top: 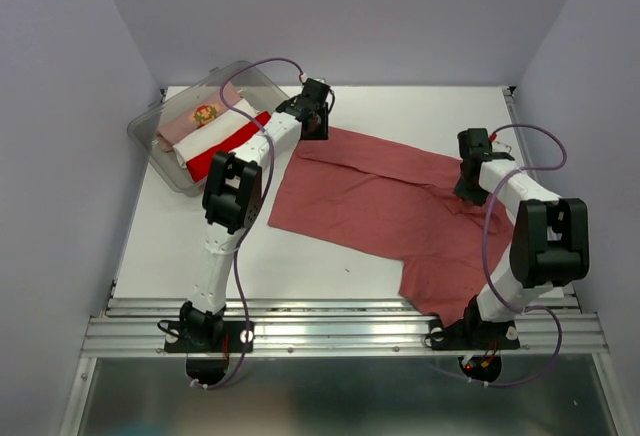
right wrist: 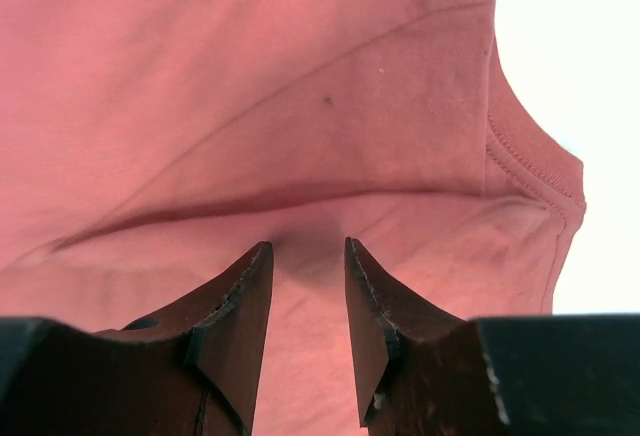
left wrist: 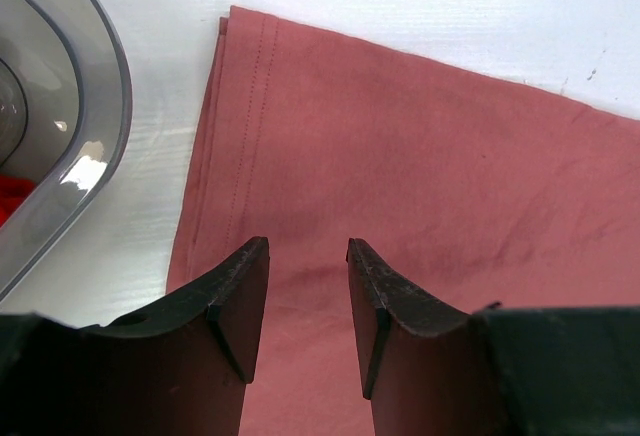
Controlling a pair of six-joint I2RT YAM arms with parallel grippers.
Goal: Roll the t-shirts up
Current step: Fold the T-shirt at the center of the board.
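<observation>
Left wrist view shows the left gripper (left wrist: pixel 308 248) with its jaws apart and nothing between them, poised just above the brick-red t-shirt (left wrist: pixel 420 156) near a hemmed corner, with the clear plastic tub (left wrist: pixel 105 86) close on its left. In the right wrist view, the right gripper (right wrist: pixel 308 248) is likewise parted and empty, low over the same shirt near a stitched edge. A shallow ridge of cloth lies just ahead of its fingertips.

The likely trouble is an uneven start. The shirt lies folded and askew on the table (top: pixel 180 256). If either gripper pinches only the top layer, the layers may slide apart and the roll come out lopsided. That ridge could also get trapped as a crease. The left gripper works so near the tub that a sideways sweep might knock it.

From above, the left arm stretches far forward, its elbow raised beside the tub and its wrist at the shirt's far-left corner. The right arm stands folded, elbow high, forearm angled inward and down to the shirt's right edge. Pale pink (top: pixel 205 114), white (top: pixel 222 130) and bright red (top: pixel 238 142) bundles lie in the tub.
</observation>
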